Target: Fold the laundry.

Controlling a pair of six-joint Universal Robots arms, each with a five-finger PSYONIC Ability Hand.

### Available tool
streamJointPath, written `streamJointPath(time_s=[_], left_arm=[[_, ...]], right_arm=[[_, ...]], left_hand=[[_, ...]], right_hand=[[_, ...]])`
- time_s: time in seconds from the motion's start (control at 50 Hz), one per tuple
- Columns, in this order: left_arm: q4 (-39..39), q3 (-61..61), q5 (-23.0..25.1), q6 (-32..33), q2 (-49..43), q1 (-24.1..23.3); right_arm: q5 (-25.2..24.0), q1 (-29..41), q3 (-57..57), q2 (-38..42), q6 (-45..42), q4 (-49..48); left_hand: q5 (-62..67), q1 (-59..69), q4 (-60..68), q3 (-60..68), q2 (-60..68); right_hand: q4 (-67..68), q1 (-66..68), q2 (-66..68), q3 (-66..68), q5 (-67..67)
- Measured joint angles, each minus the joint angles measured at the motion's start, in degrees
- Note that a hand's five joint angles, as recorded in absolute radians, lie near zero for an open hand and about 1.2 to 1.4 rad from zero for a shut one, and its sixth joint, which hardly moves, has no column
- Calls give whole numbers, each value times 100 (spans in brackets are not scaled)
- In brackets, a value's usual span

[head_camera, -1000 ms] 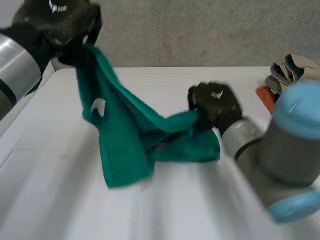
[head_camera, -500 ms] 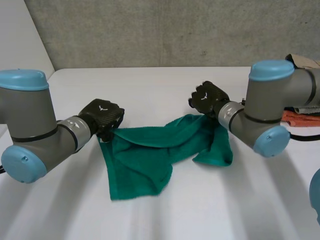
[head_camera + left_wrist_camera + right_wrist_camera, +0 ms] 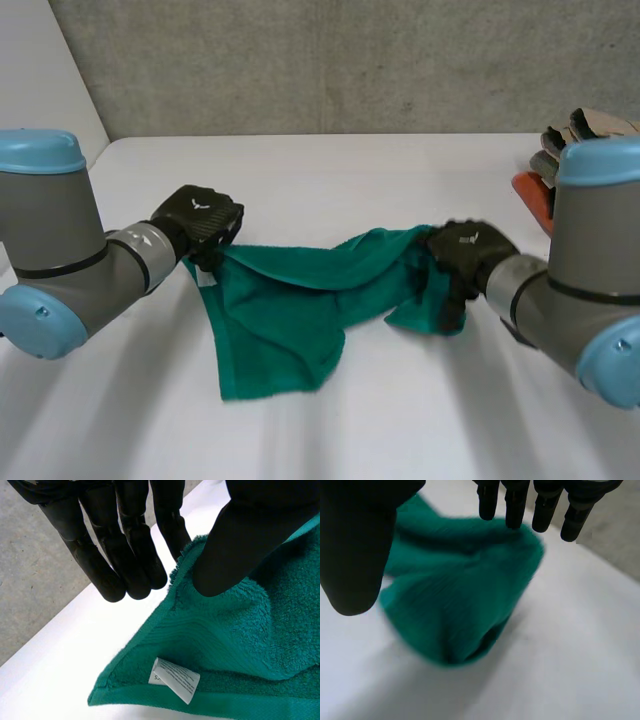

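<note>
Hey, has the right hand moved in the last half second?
Yes. The right hand has come nearer the camera, away from the far edge of the table, and now sits at the right end of the green towel.

Counted one dark-green terry towel (image 3: pixel 280 300), with one white sewn-in label (image 3: pixel 175 679) on it. One white table (image 3: pixel 350 165). Two grey arms with light-blue caps: left arm (image 3: pixel 70 255), right arm (image 3: pixel 585 290). Two black fingered hands: left hand (image 3: pixel 200 220), right hand (image 3: pixel 468 255). One beige-grey cloth pile (image 3: pixel 590 135), piece count unclear, and one orange-red item (image 3: pixel 533 195) beside it.
</note>
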Motion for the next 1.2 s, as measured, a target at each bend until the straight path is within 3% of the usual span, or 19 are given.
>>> streamJointPath(time_s=[0.1, 0.14, 0.18, 0.24, 0.26, 0.42, 0.58, 0.72, 0.9, 1.04, 1.14, 1.2], left_arm=[[3, 85, -29, 45, -149, -17], [4, 136, -42, 67, -224, -22], [8, 203, -55, 88, -308, -24], [38, 379, -86, 123, -489, -15], [61, 471, -101, 136, -559, -7], [407, 2178, -365, 105, -932, 101], [1226, 3943, -1300, -1004, -129, 129], [1565, 3462, -1322, -1538, 317, 77], [1614, 1428, -965, -1068, 230, 137], [1859, 232, -690, -527, -375, 148], [1886, -97, -511, -101, -807, 128], [1837, -123, -456, 69, -917, 139]], right_arm=[[-65, 87, 529, 11, -489, -378], [-40, 120, 707, 67, -706, -693], [28, 147, 837, 158, -902, -1086], [194, 153, 888, 302, -1077, -1735], [258, 144, 856, 350, -1106, -1993], [473, -178, -401, 398, -941, -4163], [342, -762, -1867, 227, -36, -5789], [-192, -1118, -2176, 267, 854, -5263], [-987, -1559, -1747, 630, 1191, -3731], [-1623, -1833, -1011, 1189, 704, -2722], [-1901, -1952, -505, 1535, -116, -2260], [-1944, -1992, -310, 1616, -525, -2145]], left_hand=[[0, 0, 0, 0, 0], [0, 0, 0, 0, 0], [0, 0, 0, 0, 0], [0, 0, 0, 0, 0], [0, 0, 0, 0, 0], [0, 0, 2, 15, 13], [0, 0, 3, 15, 13], [0, 0, 3, 15, 13], [0, 0, 3, 15, 14], [0, 0, 3, 16, 14], [0, 0, 3, 16, 14], [0, 0, 3, 16, 13]], right_hand=[[125, 116, 143, 131, 130], [816, 858, 922, 876, 842], [1866, 2003, 2056, 2059, 1906], [4759, 4915, 5003, 4905, 4741], [5228, 5193, 5352, 5252, 5114], [5595, 5211, 5538, 5599, 5307], [5596, 5211, 5538, 5601, 5372], [5597, 5211, 5538, 5601, 5376], [5599, 5211, 5538, 5602, 5376], [5598, 5211, 5538, 5602, 5376], [5570, 5211, 5523, 5581, 5375], [4726, 4697, 4654, 4688, 4703]])
